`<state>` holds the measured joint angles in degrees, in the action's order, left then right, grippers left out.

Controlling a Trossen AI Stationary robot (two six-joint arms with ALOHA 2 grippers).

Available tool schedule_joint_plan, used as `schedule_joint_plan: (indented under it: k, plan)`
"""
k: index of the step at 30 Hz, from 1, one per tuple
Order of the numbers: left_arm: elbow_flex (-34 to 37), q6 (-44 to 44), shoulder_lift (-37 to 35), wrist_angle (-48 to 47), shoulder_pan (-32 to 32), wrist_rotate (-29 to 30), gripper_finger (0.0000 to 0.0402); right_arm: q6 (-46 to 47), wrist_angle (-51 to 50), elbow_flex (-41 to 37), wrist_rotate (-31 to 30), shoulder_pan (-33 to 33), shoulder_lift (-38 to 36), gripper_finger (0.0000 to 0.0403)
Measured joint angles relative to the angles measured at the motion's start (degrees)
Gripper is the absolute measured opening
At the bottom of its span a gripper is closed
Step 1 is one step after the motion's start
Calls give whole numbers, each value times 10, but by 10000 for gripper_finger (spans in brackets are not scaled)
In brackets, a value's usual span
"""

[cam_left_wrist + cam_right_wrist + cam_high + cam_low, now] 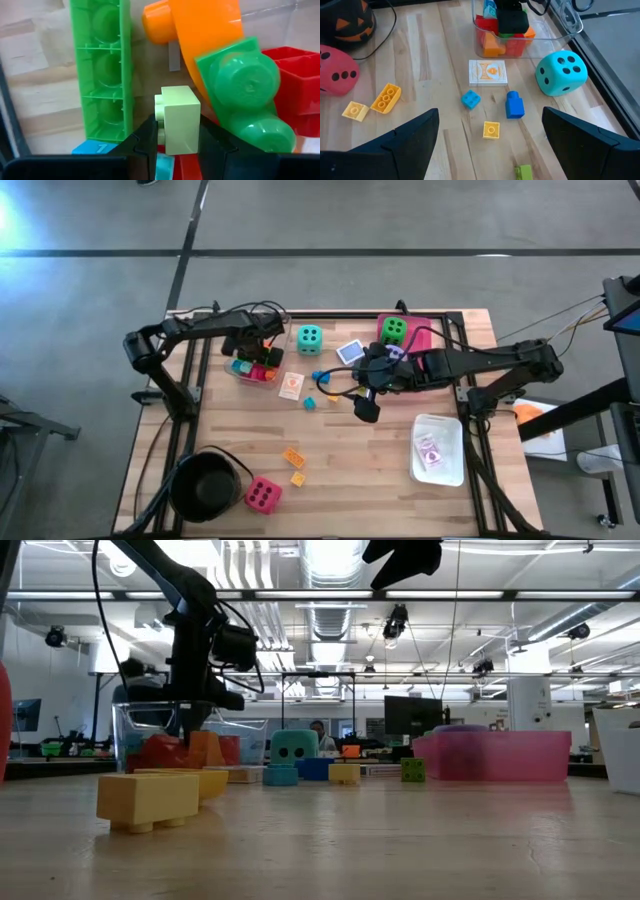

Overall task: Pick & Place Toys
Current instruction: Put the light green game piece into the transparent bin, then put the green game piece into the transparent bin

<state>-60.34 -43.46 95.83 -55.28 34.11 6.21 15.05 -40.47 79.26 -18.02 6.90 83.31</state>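
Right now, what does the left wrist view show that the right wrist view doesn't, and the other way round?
Only the left wrist view: the left gripper shut on a pale green block. Only the right wrist view: the teal die, pink-red die, picture card, loose blocks and the open right gripper. Both: coloured blocks in the clear tray.

readable marks, few:
- numeral "1", white, on a light blue block [92, 148] at the foot of the long green block [102, 70], left wrist view.
- black dots on the teal die [561, 72]: four on one face, two on another.
- black dots on the pink-red die [336, 70]: several on the visible face.
- orange printed figure on a white picture card [488, 71]; no legible lettering.
- jack-o'-lantern face, orange, on the black pot [346, 19].

no brands or words legible elsewhere.
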Motion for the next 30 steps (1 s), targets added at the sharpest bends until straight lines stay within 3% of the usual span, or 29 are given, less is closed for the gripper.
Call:
schedule_joint_plan:
  k: [17, 25, 30]
  plan:
    - [0, 0, 0, 4, 0, -3, 99, 0, 0, 0, 0, 0, 0, 348]
    - [-5, 14, -1, 1, 0, -7, 270, 0, 0, 0, 0, 0, 0, 348]
    - [-5, 17, -3, 0, 0, -11, 337, 0, 0, 0, 1, 0, 0, 348]
